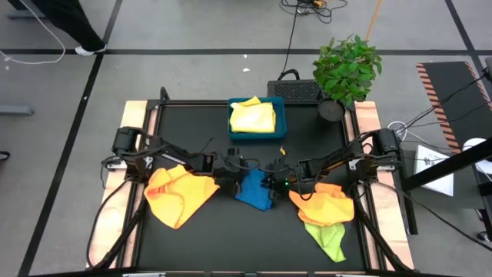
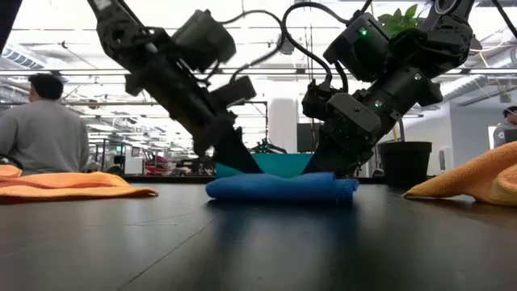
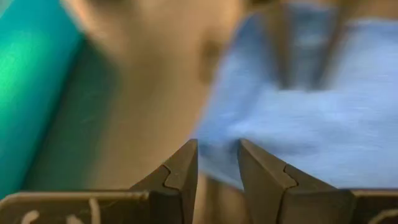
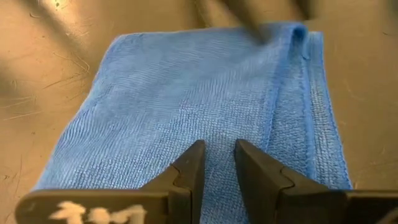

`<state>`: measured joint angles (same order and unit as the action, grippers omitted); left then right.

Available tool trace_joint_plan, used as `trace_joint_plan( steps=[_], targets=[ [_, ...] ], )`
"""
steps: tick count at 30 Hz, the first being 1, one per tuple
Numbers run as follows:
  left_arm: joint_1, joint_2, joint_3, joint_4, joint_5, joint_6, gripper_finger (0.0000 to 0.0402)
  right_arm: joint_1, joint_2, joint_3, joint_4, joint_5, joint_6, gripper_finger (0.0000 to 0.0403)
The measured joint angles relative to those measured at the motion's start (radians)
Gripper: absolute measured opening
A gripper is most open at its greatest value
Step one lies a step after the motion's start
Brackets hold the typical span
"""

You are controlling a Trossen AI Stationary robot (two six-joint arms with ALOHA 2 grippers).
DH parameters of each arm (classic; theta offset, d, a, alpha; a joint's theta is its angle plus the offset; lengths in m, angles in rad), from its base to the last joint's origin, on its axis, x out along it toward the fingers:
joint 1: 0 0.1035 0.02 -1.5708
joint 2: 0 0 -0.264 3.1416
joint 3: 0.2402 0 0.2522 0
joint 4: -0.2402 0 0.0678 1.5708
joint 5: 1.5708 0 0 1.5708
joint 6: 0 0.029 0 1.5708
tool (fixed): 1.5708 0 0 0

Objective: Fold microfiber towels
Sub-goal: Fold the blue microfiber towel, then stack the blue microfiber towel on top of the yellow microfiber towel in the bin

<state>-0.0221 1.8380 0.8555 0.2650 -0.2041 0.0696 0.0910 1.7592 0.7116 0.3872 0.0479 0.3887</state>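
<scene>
Black tabletop (image 1: 192, 246) spreads under me, with a grey workshop floor around it, a potted plant (image 1: 347, 68) at the far right corner and a person (image 2: 44, 121) seated in the room beyond. At the far edge sits the blue tray (image 1: 280, 115) with a pale yellow towel (image 1: 252, 115) already folded inside. An orange towel (image 1: 178, 194) lies crumpled on my left; on my right another orange one (image 1: 327, 204) lies over a lime green towel (image 1: 327, 237). Between my arms, in the middle, is the blue towel (image 1: 254, 191), lying flat in a neat doubled layer, so I judge I am mid-fold on this one, with three cloths not yet begun. My left tool (image 3: 214, 162) is down at one edge of the blue towel and my right tool (image 4: 216, 165) rests over the opposite side; each has its fingers drawn close with a narrow gap, and I cannot tell whether either is pinching cloth. Next, I judge, comes a firm hold on the near edge, carrying it across evenly so the corners meet, then a move to the tray.
</scene>
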Motion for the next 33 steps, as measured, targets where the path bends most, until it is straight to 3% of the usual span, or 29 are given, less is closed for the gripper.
trace_joint_plan(
  steps=[3,8,19,22,26,33],
  targets=[
    [0.028,0.017,0.000,0.006,-0.055,0.001,0.0115,0.000,0.000,0.000,0.002,0.000,0.000,0.0079],
    [0.051,0.011,0.000,0.005,-0.037,0.002,0.0115,0.000,0.000,0.000,0.004,0.001,0.000,0.0079],
    [-0.033,-0.224,0.001,-0.156,0.007,-0.005,0.0115,0.002,-0.123,0.002,-0.010,0.014,-0.027,0.0079],
    [-0.047,-0.236,0.001,-0.191,0.071,-0.056,0.0115,0.002,-0.151,0.002,-0.039,0.056,-0.049,0.0082],
    [-0.034,-0.221,0.001,-0.190,0.222,-0.106,0.0115,-0.021,-0.154,0.002,-0.086,0.053,-0.032,0.0111],
    [0.024,-0.221,-0.090,-0.070,0.322,-0.147,0.0115,-0.131,-0.152,0.002,-0.126,-0.062,0.045,0.0208]
  ],
)
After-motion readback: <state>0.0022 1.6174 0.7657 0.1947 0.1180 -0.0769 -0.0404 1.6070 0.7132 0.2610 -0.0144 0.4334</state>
